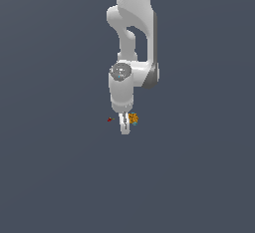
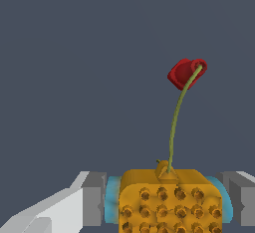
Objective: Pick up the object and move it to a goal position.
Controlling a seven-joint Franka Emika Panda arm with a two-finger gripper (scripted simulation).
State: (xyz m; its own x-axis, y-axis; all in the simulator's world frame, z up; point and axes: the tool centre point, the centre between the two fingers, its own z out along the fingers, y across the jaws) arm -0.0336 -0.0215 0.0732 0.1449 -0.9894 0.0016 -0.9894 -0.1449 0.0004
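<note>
The object (image 1: 133, 119) is a tiny orange-yellow block with dark speckles, at the tips of the white gripper (image 1: 126, 125), which hangs straight down from the arm. In the wrist view the object (image 2: 169, 202) fills the gap between the two grey fingers (image 2: 93, 199). They press on both of its light blue sides, so the gripper (image 2: 167, 204) is shut on it. A thin green stem (image 2: 174, 127) rises from the object's top to a dark red blob (image 2: 187, 72).
A tiny dark red dot (image 1: 109, 119) lies just to the exterior view's left of the gripper, at about the same height. The white arm (image 1: 132, 38) comes down from the top of that view. All around is plain grey-blue ground.
</note>
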